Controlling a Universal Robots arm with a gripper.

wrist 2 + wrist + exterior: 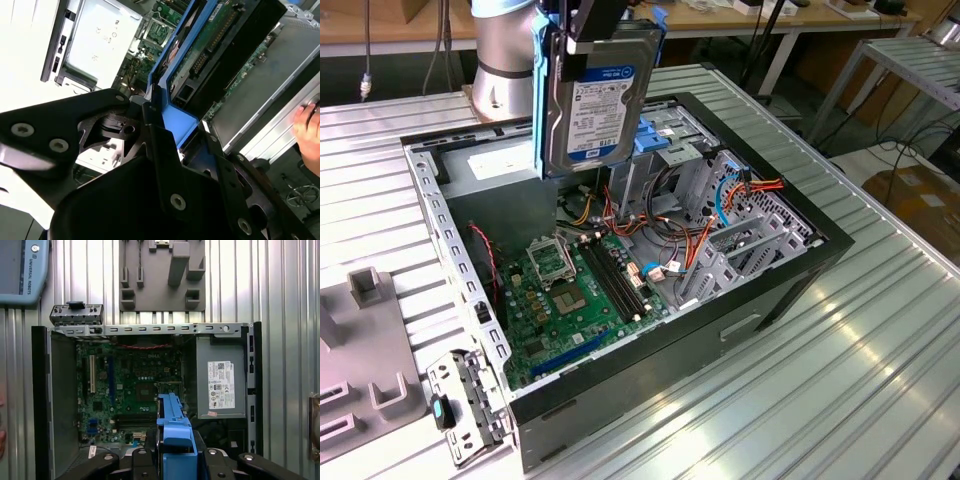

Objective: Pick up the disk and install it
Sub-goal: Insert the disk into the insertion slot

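The disk (pixel 600 95) hangs on edge above the back of the open computer case (pixel 760 300), its white-and-blue label facing the exterior view. My gripper (pixel 582 30) is shut on its top edge, clamping the disk's flat faces. In the second wrist view the disk's green circuit board (pixel 210 45) and blue rail (pixel 175 120) run away from the black fingers (pixel 150 145). In the first wrist view the blue rail (pixel 175 432) sticks out between the fingers, over the motherboard (pixel 135 385).
Inside the case are the motherboard (pixel 570 290), a grey metal box with a white sticker (pixel 495 165), a blue drive cage (pixel 660 140) and orange cables (pixel 750 190). A grey fixture (pixel 360 340) and a blue-latched bracket (pixel 460 410) lie beside the case. A hand (pixel 307 125) rests nearby.
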